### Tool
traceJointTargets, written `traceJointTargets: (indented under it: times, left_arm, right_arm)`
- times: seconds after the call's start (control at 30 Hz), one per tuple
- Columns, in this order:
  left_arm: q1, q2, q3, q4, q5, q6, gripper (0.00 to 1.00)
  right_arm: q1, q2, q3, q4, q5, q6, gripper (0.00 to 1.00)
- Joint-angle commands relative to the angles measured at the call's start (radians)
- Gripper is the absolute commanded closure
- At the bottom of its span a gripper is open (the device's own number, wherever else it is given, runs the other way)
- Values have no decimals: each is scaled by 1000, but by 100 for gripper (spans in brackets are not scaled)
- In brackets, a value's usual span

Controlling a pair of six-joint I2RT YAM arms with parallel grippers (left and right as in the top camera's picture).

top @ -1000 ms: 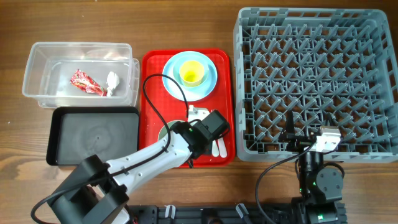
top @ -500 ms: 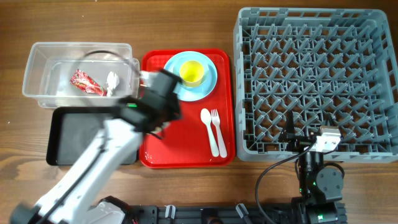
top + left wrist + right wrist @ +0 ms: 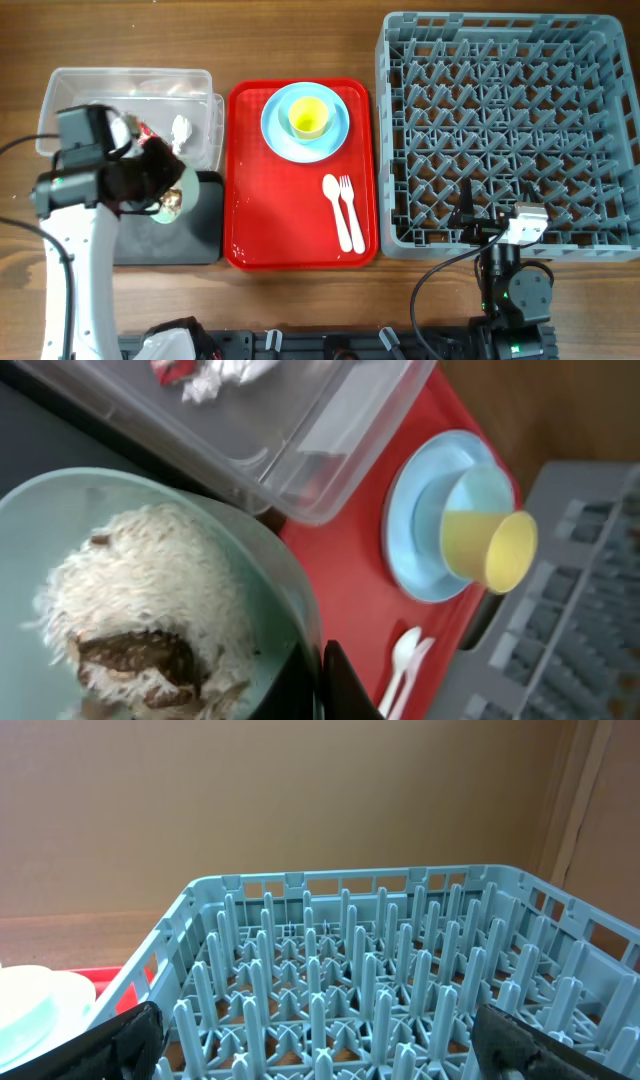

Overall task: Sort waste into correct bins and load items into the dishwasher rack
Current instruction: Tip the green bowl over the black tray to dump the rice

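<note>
One hasty tip could spill white rice (image 3: pixel 140 595) past the shallow black tray (image 3: pixel 195 240); left tool (image 3: pixel 312 685) clamps round pale-green bowl (image 3: pixel 40 530), right tool (image 3: pixel 320 1055) gapes.

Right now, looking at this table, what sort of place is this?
Probably a mock-up of a canteen dish-return station: a grey dishwasher rack, a red serving tray with a plate, and a clear tub holding a crumpled tissue.

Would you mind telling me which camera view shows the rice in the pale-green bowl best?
The left wrist view: the rice fills the foreground inside the pale-green bowl. Overhead, only part of the bowl and its food peeks out beside the left arm, over the black tray. The right wrist view misses it.
</note>
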Motion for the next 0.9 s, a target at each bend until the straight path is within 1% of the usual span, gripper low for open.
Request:
traceJointTargets:
  times: [0.0, 0.23, 0.5, 0.67, 0.87]
  left_arm:
    - [135, -9, -92, 92, 244, 51, 96]
    - [337, -7, -240, 288, 539, 80, 96]
    - [533, -5, -365, 441, 785, 76, 96]
    - [625, -5, -397, 455, 853, 76, 96]
    - [679, -5, -400, 455, 883, 72, 96]
  right_arm:
    - [4, -5, -1, 6, 17, 11, 0]
    - [4, -5, -1, 6, 17, 12, 0]
    - [4, -5, -1, 6, 17, 12, 0]
    - [4, -5, -1, 6, 17, 12, 0]
    - [4, -5, -1, 6, 17, 12, 0]
